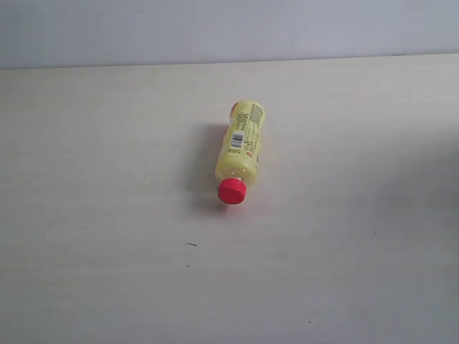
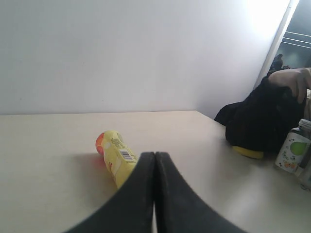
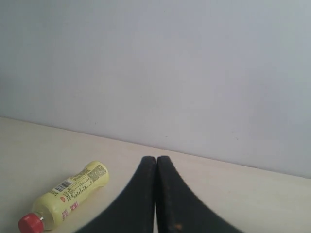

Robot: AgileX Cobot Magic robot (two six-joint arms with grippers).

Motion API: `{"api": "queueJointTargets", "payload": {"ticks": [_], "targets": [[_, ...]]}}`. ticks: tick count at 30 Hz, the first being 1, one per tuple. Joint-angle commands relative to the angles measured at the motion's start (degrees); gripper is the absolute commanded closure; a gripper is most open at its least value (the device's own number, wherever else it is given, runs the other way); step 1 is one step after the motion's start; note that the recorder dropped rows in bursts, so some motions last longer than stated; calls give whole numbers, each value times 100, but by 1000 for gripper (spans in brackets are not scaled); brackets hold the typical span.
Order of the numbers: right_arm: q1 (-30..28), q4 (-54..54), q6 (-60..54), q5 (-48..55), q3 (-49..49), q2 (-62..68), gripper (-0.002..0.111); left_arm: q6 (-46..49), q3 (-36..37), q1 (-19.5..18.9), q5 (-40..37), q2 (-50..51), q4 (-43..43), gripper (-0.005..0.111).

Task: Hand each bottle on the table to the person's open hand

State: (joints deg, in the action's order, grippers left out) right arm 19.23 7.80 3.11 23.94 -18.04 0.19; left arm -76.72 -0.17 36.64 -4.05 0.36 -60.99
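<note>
While nothing is gripped: both hands sit closed and empty, back from the bottle.
Left hand [image 2: 154, 160]: fingers pressed together, holding nothing, short of the bottle.
Right hand [image 3: 156, 165]: fingers pressed together, holding nothing, apart from the bottle.
Bottle [image 1: 240, 150]: yellow, red cap [image 1: 232, 191], lying on its side on the surface [image 1: 107, 215], nothing touching it.
Other bottle [image 2: 292, 152]: pear label, upright, well off to one side of the yellow bottle, beside a dark shape I cannot identify.
Person's palm: not clearly visible.
Step, as I judge it: start of a pickup, approach not begun.
Next move calls for: one hand opening, lowering over the bottle's body, fingers across its width.
</note>
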Motion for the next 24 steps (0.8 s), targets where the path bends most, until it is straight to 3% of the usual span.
{"api": "queueJointTargets", "payload": {"ticks": [1, 15, 24], "targets": [[10, -22, -15, -248, 218, -19, 108, -2, 17, -4, 32, -36, 32, 107], [10, -22, -15, 112, 218, -19, 108, -2, 17, -4, 32, -36, 32, 107], [10, -538, 199, -1607, 174, -19, 108, -2, 17, -4, 32, -36, 32, 107]]}}
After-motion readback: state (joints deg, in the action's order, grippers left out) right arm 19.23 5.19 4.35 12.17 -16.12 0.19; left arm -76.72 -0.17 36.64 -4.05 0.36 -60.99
